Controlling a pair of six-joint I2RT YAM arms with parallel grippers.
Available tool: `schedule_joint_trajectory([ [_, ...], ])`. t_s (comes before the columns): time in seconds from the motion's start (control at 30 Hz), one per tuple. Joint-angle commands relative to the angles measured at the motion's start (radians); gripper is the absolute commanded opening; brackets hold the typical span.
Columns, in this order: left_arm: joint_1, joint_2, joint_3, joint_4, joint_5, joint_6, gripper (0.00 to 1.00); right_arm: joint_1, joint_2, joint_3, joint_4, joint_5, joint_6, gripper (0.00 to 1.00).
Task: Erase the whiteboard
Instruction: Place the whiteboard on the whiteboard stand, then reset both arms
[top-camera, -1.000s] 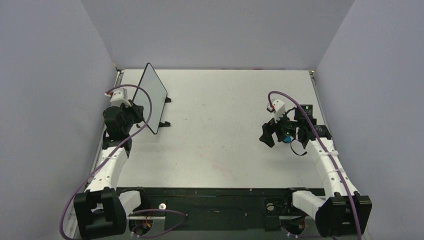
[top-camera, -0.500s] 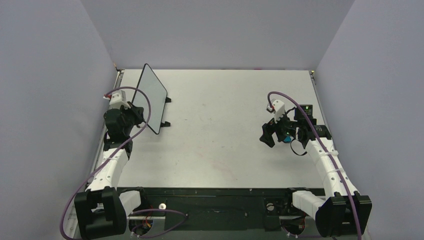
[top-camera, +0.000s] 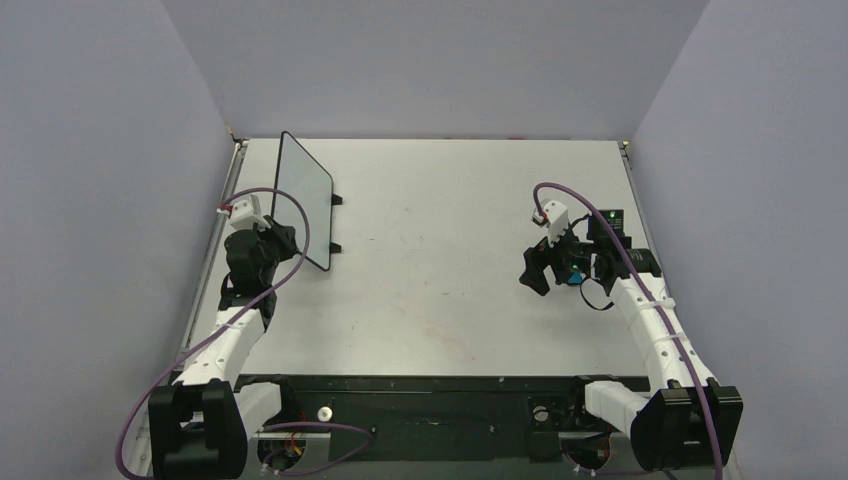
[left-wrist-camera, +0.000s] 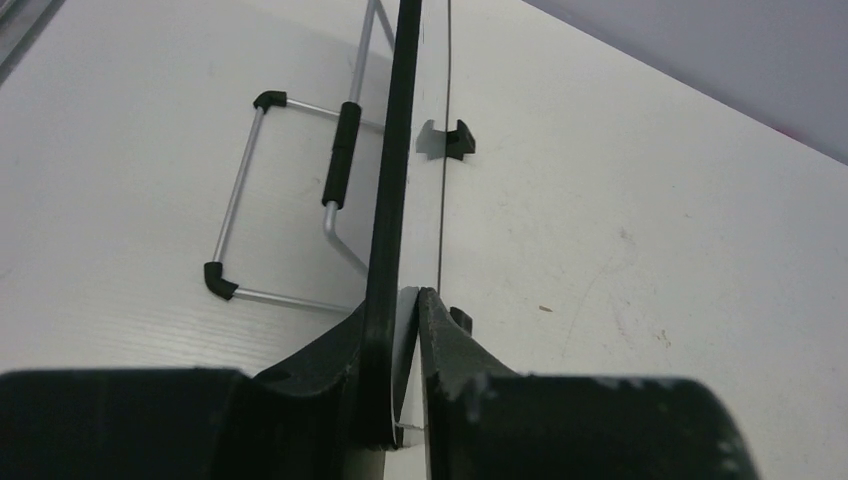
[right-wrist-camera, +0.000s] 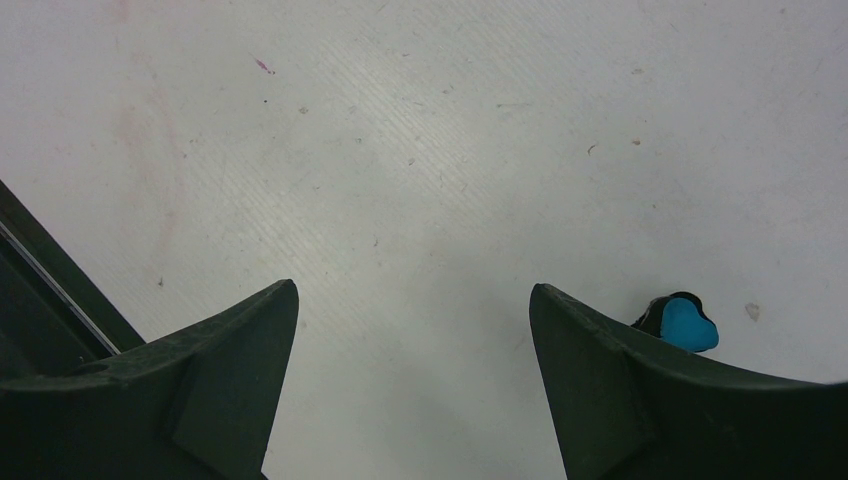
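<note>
My left claw (left-wrist-camera: 400, 325) is clenched on the board (left-wrist-camera: 388, 150). One finger lies against the black rim on the back side. The other meets the white face, and the board's near lower corner sits between them. How hard I press, I cannot tell.

From my fingertips the board runs straight away from me. I see it almost edge-on, standing up off the table (left-wrist-camera: 650, 250). Just past the face-side finger a black foot peeks out beside the board, and a second foot sits farther out on the same side. On the back side, beyond my other finger, the wire stand (left-wrist-camera: 240, 200) lies with its black-capped legs on the table.

From above, this claw (top-camera: 280, 240) is at the board's (top-camera: 305, 195) near edge, and the board rises beyond it.

My right claw (right-wrist-camera: 412, 290) is released and grasps nothing. Its fingers are spread wide and point down, with only table (right-wrist-camera: 420, 120) between them. A blue eraser (right-wrist-camera: 685, 322) shows just past the outer side of its right-hand finger, and I cannot tell whether it touches. The board is well apart from this claw, far across the table to its left.
</note>
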Motion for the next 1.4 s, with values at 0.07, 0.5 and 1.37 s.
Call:
schedule_joint_trajectory([
  [0.07,-0.001,-0.029,-0.012,-0.032,-0.111,0.004,0.26,0.008,0.002,0.008,0.009,0.001,-0.022,0.81],
  [0.5,0.000,-0.129,0.056,-0.143,-0.163,-0.007,0.44,0.013,0.017,0.012,0.001,0.008,-0.031,0.81],
  [1.37,-0.019,-0.432,0.228,-0.511,-0.106,0.106,0.54,0.011,0.028,0.015,-0.002,0.047,-0.041,0.81],
])
